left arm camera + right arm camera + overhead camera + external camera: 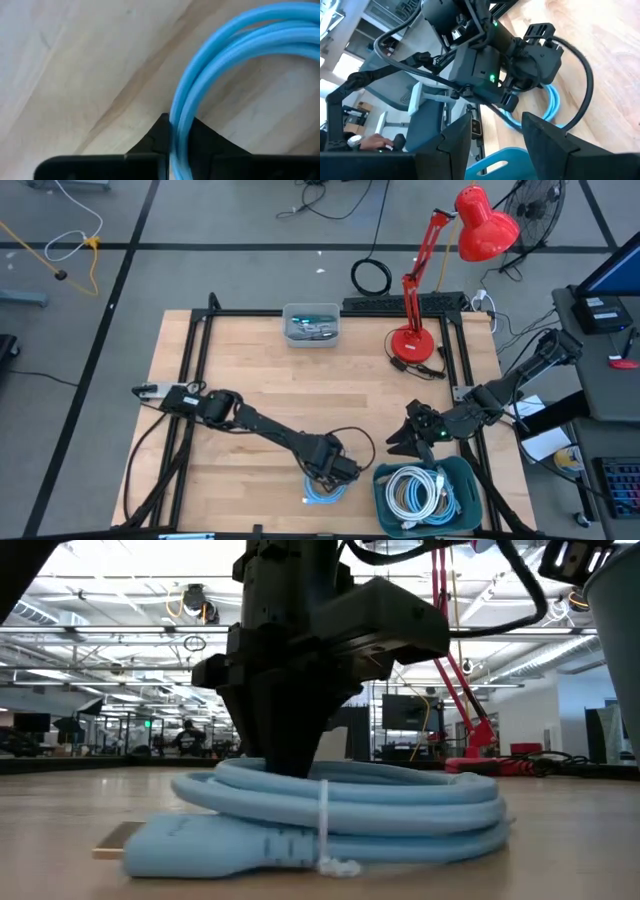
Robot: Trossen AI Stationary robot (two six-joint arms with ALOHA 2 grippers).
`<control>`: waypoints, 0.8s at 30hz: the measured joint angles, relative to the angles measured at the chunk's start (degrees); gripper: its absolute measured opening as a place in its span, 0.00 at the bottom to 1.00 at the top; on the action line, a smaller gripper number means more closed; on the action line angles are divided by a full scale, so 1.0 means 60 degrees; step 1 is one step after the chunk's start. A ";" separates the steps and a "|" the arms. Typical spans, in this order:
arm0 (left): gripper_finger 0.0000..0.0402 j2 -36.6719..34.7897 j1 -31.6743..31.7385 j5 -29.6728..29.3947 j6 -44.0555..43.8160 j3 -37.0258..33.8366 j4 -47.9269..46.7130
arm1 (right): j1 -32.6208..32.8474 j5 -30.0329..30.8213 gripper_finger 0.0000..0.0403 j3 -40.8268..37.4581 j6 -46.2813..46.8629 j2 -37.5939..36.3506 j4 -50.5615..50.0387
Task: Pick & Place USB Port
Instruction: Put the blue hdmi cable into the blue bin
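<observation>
My left gripper (pixel 326 476) is down at about six o'clock on the wooden surface (pixel 250 380), fingers pinched together on the strands of the light blue cable (pixel 323 490), a coiled bundle lying flat on the wood. From my left wrist, two blue strands run straight between my dark fingers (pixel 150 145), which press on them from both sides. At table height the coil (pixel 350 805) sits stacked in loops with a white tie (pixel 323 825) around it, its flat plug (pixel 190 840) pointing to the left with a gold-coloured tip, and my left gripper (pixel 290 755) stands upright on top of the loops. My right gripper (pixel 400 442) hovers at about four o'clock, near the left one but apart from it, fingers spread and holding nothing; from its wrist I see its two fingers (pixel 545 140) well separated, with the left arm and the blue cable (pixel 550 102) beyond. Just beside the coil, at five o'clock, a teal bin (pixel 465 475) holds coils of white and grey cable. At twelve o'clock a grey tray (pixel 311 326) sits at the far edge, and a red desk lamp (pixel 412 340) stands at about two o'clock.
</observation>
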 joint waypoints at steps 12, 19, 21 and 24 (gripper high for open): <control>0.08 -0.2720 0.0490 -0.2551 -0.1412 -0.0043 -0.1977 | -0.0015 0.1245 0.42 0.0000 0.0434 0.0033 0.0009; 0.08 -0.4479 0.0492 -0.4716 -0.2375 -0.0026 -0.1831 | -0.0527 0.1543 0.45 0.0000 0.0275 0.0087 0.1384; 0.08 -0.4692 0.0491 -0.5159 -0.2406 -0.0028 -0.1558 | -0.0746 0.1524 0.47 0.0004 0.0106 0.0232 0.2311; 0.08 -0.4895 0.0528 -0.5562 -0.2334 -0.0022 -0.1273 | -0.1054 0.1490 0.49 0.0004 -0.0020 0.0552 0.3341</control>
